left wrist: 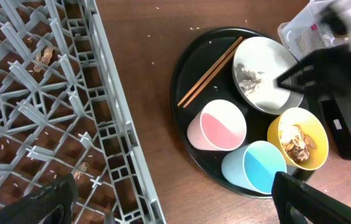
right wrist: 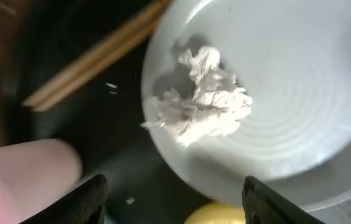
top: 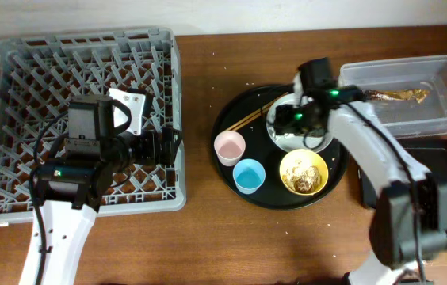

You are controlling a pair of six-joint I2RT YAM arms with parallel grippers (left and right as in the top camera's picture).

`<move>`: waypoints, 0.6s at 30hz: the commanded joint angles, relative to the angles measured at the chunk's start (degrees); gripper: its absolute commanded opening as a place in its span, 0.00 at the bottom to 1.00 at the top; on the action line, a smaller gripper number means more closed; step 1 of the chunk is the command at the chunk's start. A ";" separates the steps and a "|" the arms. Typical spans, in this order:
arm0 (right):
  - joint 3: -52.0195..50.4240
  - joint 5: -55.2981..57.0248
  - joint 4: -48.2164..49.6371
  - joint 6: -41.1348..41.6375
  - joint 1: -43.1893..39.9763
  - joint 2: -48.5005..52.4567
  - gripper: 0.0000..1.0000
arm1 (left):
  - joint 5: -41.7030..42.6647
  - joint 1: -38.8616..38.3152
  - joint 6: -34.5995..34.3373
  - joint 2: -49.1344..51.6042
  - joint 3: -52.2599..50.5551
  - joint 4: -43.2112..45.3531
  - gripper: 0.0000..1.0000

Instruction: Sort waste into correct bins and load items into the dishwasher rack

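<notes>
The pale plate [right wrist: 275,143] holds a crumpled white paper scrap [right wrist: 200,106]. My right gripper [right wrist: 175,202] is open and empty above the plate, and it also shows in the overhead view [top: 299,119]. Chopsticks [top: 251,117] lie beside the plate. The pink cup [top: 229,147], blue cup [top: 249,176] and yellow bowl [top: 303,171] with brown food bits stand on the round tray. My left gripper [top: 166,146] is open and empty over the right edge of the grey dishwasher rack [top: 17,71]. The clear tub [top: 445,75] holds the golden wrapper [top: 398,95].
The large round black tray [top: 227,115] carries the dishes at the table's middle. The shallow black tray [top: 437,186] lies at the right, below the tub, partly under my right arm. Crumbs lie on the rack floor [left wrist: 45,56] and on the brown table [left wrist: 157,37].
</notes>
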 commanded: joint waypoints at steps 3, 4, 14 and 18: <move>-0.20 4.55 7.02 2.51 0.11 10.99 0.42 | 0.79 -0.17 0.87 -0.22 1.14 0.04 0.99; -0.17 2.84 6.67 2.51 -0.13 11.17 0.17 | 0.79 -0.17 0.87 -0.22 1.14 0.04 0.99; 7.28 1.66 8.44 11.45 -21.70 -4.59 0.04 | 0.79 -0.17 0.90 -0.22 1.14 0.04 0.99; 7.17 -2.62 6.78 4.11 -26.40 -1.01 0.99 | 0.79 -0.17 0.87 -0.22 1.14 0.04 0.99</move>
